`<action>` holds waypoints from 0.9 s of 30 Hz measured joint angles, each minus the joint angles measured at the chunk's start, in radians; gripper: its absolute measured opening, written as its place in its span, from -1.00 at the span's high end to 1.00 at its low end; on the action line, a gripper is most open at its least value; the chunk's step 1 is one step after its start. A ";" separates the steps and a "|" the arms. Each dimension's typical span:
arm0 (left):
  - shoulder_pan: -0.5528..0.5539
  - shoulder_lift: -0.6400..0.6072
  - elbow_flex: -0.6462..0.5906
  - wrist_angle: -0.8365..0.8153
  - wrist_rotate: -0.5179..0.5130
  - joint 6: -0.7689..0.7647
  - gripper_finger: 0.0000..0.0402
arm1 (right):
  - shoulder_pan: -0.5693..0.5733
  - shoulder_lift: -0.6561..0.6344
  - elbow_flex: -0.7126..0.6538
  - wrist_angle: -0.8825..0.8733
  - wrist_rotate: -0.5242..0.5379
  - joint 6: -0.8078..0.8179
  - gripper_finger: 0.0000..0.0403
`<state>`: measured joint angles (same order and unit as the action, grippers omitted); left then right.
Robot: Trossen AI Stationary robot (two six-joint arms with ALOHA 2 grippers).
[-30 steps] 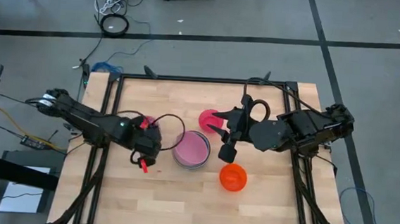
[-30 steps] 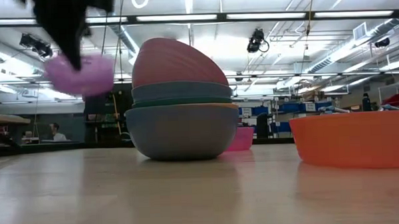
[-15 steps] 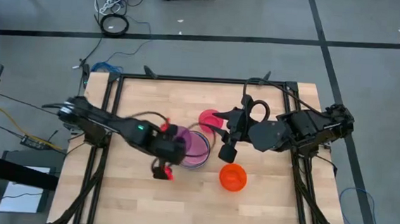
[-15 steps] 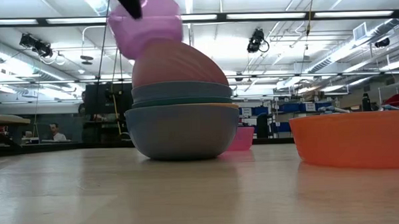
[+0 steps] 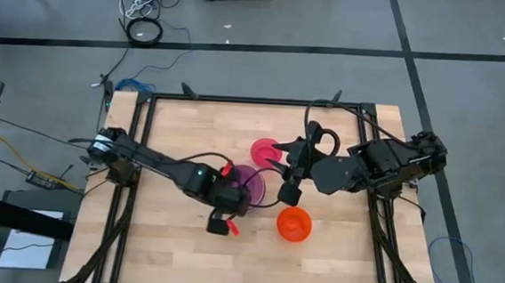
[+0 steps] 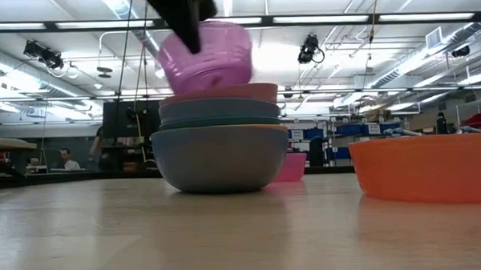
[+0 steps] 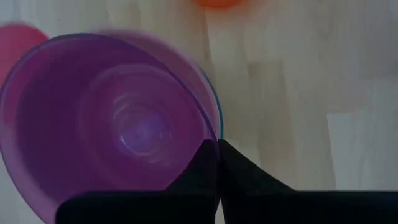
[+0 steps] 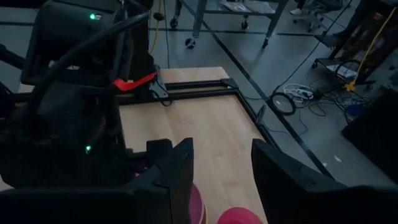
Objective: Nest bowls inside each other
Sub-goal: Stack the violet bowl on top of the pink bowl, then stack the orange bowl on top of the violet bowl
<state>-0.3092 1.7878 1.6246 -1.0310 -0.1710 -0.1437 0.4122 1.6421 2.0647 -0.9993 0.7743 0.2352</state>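
A: As the purple bowl (image 6: 208, 54) hung right over the stack of bowls (image 6: 220, 144), the left gripper (image 7: 217, 155) had its fingers pinched together on that bowl's rim. Mouth up, a touch tilted, its base just above the stack's top rim.

B: So the stack lay straight below the held bowl. Which arm was nearer?

A: The left, plainly. From overhead its gripper sat at the stack, on the side toward the table's front edge, the purple bowl (image 5: 250, 182) showing beside it. The right gripper (image 5: 290, 175) waited just off the stack's other side, fingers parted and holding nothing.

B: Nearest the low camera?

A: The red-orange bowl (image 6: 425, 169), loose on the table (image 6: 244, 239), apart from the stack toward the right arm and forward of it. Then the stack itself: a grey-blue bowl at the bottom, with a thin orange edge, green, blue and pale pink rims above. Beyond it the magenta bowl (image 6: 288, 167) peeked out near the table's far edge.

B: And materials?

A: Smooth, round plastic, all of it. The purple one looked translucent, faint rings around its floor in the wrist view. Pale wooden tabletop. A straight drop looked enough to nest it.
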 joint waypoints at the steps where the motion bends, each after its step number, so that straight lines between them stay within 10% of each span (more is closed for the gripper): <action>1: 0.001 0.000 0.000 0.016 -0.001 0.009 0.95 | 0.000 0.000 0.000 0.000 0.000 0.000 0.26; 15: 0.008 0.001 -0.014 -0.020 -0.130 -0.011 0.34 | 0.032 -0.028 0.000 -0.033 0.030 0.034 0.21; 27: 0.018 -0.028 -0.013 -0.016 -0.245 -0.018 -0.11 | 0.076 -0.042 -0.166 -0.431 -0.085 0.589 0.21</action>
<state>-0.2916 1.7598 1.6112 -1.0471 -0.4164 -0.1620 0.4882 1.6005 1.8984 -1.4301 0.6897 0.8245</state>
